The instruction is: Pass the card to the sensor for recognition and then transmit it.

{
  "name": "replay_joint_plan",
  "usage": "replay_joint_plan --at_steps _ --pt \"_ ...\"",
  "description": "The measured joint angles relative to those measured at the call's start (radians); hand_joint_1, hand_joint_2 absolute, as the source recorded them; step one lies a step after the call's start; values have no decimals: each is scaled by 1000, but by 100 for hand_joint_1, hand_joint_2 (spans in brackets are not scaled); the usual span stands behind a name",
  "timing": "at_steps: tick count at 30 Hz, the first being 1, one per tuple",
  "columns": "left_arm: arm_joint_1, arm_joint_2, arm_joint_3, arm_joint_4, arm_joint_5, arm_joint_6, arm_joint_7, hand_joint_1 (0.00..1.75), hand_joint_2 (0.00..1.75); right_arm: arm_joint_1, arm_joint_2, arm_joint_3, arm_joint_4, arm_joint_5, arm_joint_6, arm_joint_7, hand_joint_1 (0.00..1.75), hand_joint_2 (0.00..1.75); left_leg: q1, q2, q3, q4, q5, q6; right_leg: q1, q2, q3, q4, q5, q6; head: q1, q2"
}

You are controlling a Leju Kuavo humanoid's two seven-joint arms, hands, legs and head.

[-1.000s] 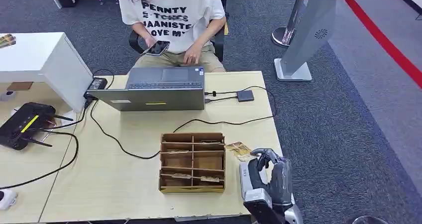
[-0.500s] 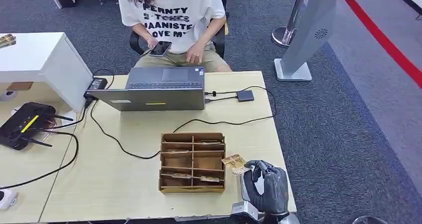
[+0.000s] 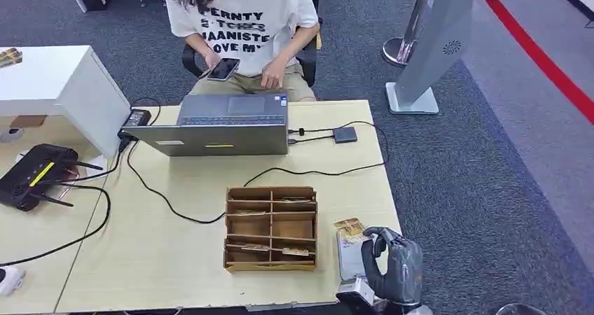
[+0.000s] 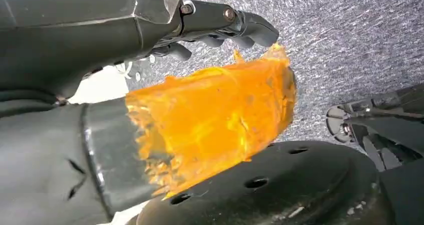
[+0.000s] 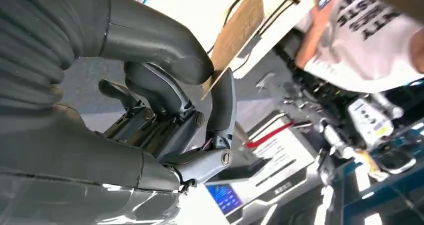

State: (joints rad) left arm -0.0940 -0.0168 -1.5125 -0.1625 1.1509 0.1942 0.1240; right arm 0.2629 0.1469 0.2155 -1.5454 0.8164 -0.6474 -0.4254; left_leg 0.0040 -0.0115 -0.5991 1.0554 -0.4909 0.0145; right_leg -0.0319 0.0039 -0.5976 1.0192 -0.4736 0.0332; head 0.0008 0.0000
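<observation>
Card (image 3: 349, 228), thin, light, prob. slick and bendy, sits just right of the wooden organiser (image 3: 270, 227), pinched by edge in right hand (image 3: 392, 262), so grip edge firmly; left hand (image 4: 220, 27) fingers open, holding nothing visible.

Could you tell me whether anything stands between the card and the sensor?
Nothing visible does. The right hand pinches the card right by the far end of the sensor; the box stands off to the side, out of the way.

Grey carpet floor (image 3: 455, 175) with a red stripe (image 3: 539, 56) surrounds pale wooden table (image 3: 175, 259).
</observation>
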Motion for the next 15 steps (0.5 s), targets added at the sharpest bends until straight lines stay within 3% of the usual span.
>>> replay_joint_plan --at_steps 15 --pt "1 0 0 0 10 0 0 0 0 10 58 -137 66 76 0 -37 175 175 0 0 0 0 0 0 0 0 0 0 0 0 0 0"
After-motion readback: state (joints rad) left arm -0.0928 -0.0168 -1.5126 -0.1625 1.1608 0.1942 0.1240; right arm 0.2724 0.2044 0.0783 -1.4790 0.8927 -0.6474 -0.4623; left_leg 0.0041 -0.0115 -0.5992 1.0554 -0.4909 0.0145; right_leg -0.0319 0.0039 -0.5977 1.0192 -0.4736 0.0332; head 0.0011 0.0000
